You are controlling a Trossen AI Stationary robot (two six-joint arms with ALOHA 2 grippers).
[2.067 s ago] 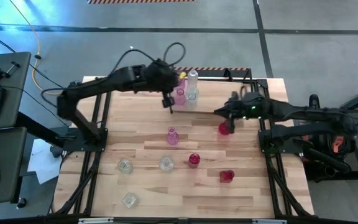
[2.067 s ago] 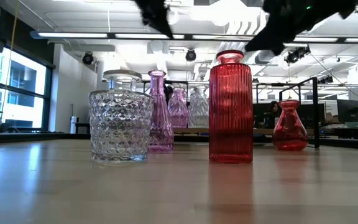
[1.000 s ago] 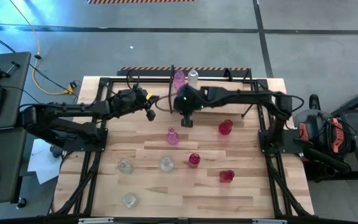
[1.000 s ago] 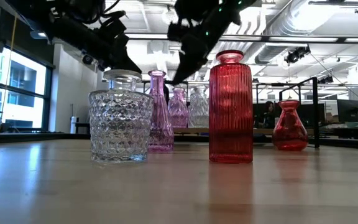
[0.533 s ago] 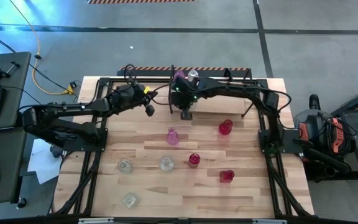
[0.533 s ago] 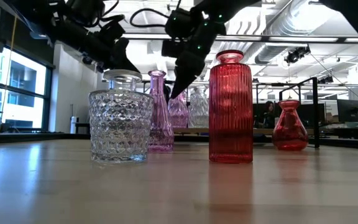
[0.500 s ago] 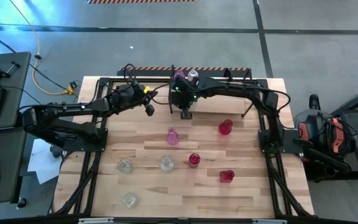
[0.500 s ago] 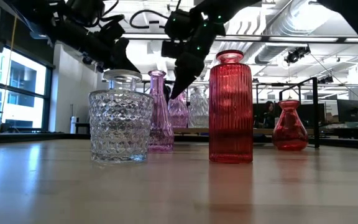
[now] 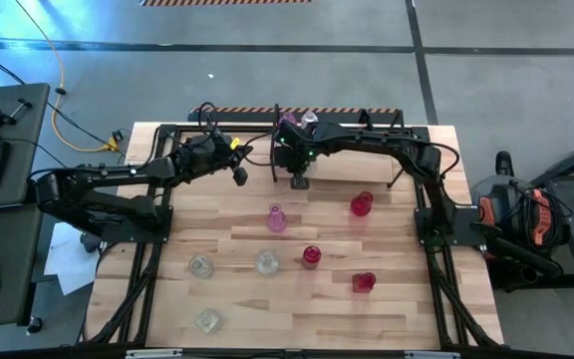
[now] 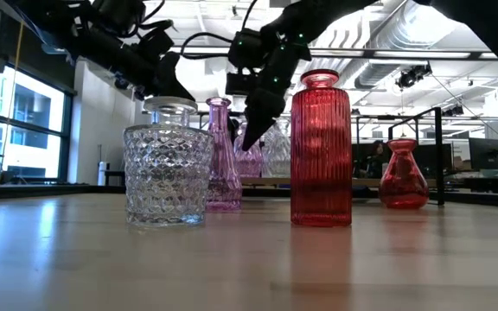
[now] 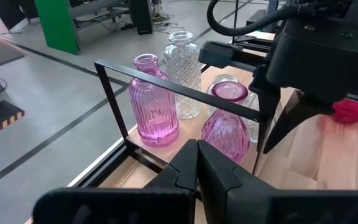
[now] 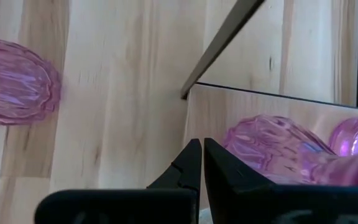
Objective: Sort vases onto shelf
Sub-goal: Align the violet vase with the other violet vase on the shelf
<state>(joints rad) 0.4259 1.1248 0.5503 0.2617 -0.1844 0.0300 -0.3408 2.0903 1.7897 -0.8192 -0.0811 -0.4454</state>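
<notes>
We judge the glass vases fragile and slippery, best gripped at the neck; four stand on the shelf at twelve o'clock, seven on the table; right gripper and left gripper are both closed, empty.

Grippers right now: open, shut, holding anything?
Left gripper: shut, holding nothing.
Right gripper: shut, holding nothing, above the shelf.

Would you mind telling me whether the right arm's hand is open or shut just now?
Shut. In the right wrist view the right hand shows its two dark fingers pressed together, with nothing between them, above the shelf.
</notes>
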